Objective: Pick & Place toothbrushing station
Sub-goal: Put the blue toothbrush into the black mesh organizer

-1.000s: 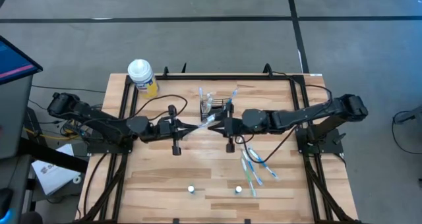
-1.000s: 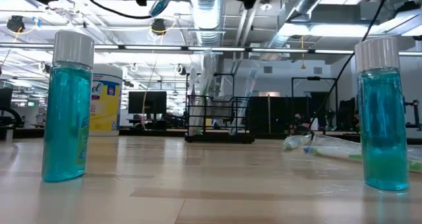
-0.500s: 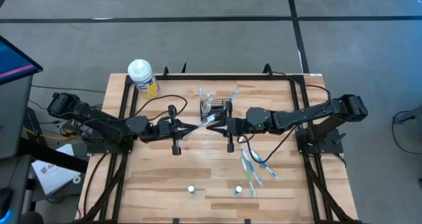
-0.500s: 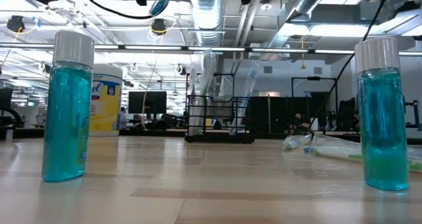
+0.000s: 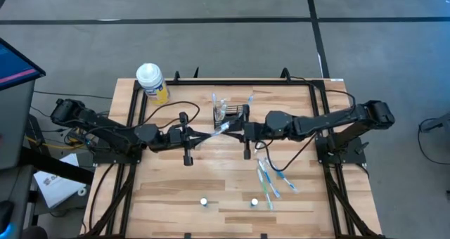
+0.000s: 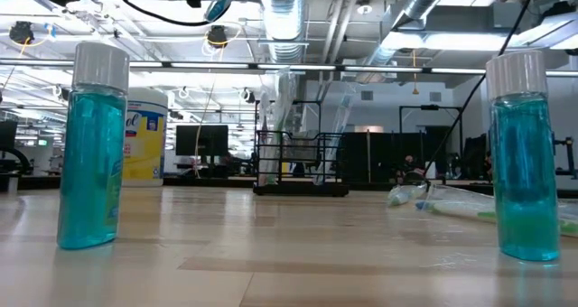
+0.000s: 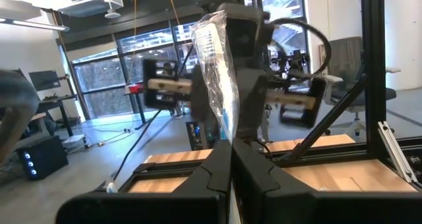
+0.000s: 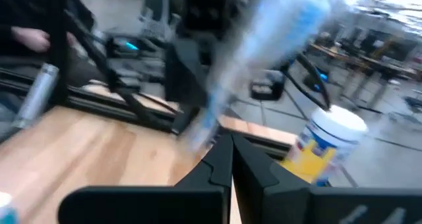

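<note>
Seen from above, both arms reach toward the middle of the desk (image 5: pixel 176 190) and meet just short of the station (image 5: pixel 232 112), a small black wire-mesh box that stands on the desk at about 12 o'clock from centre, near the far edge. Wrapped brushes stand upright in it.

The left tool (image 5: pixel 213 133) comes in from 9 o'clock and is clamped on a wrapped brush (image 5: pixel 222 128), which slants up toward the station. In the left wrist view the two fingers (image 7: pixel 212 174) are pressed together with the clear wrapper (image 7: pixel 217 85) sticking up from between them and the right arm close behind it.

The right tool (image 5: pixel 239 131) comes in from 3 o'clock, just beside the left one and just on the near side of the station. In the right wrist view its fingers (image 8: pixel 214 165) are together and empty, with the left tool's blue-and-white wrapped brush (image 8: pixel 264 59) beyond them, blurred.

A white-capped yellow bottle (image 5: pixel 152 81) stands at the desk's 10 o'clock corner. Several more wrapped brushes (image 5: pixel 271 179) lie loose at about 4 o'clock. Two small white-capped bottles (image 5: pixel 204 202) (image 5: pixel 254 202) stand near the 6 o'clock edge; the low view shows them filled with blue-green liquid (image 6: pixel 90 144) (image 6: pixel 524 153), with the station (image 6: pixel 300 162) between them farther back.
</note>
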